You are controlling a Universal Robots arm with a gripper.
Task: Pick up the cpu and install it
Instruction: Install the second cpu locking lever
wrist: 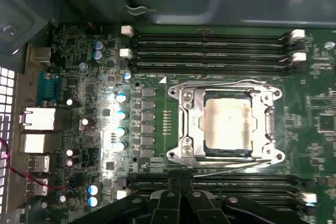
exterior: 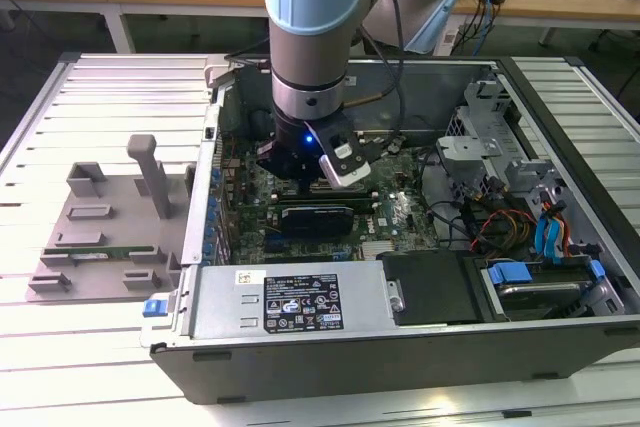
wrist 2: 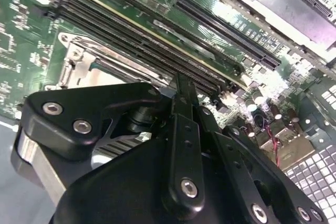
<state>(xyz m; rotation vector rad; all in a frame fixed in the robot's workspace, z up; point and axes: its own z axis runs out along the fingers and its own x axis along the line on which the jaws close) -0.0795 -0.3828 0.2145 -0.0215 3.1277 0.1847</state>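
With the cpu (wrist: 228, 124) already lying square in its socket frame (wrist: 189, 124) right of centre in the first wrist view, the hand (wrist: 181, 203), which is shut, should probably lift straight up to avoid nudging it.

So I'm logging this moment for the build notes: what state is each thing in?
cpu: seated flat in the metal socket frame on the motherboard, silver top facing up.
pincer: low inside the case over the board, holding nothing that shows.
computer case: lying on its side, side panel off, interior exposed.
memory stick: lying in the grey tray outside the case.
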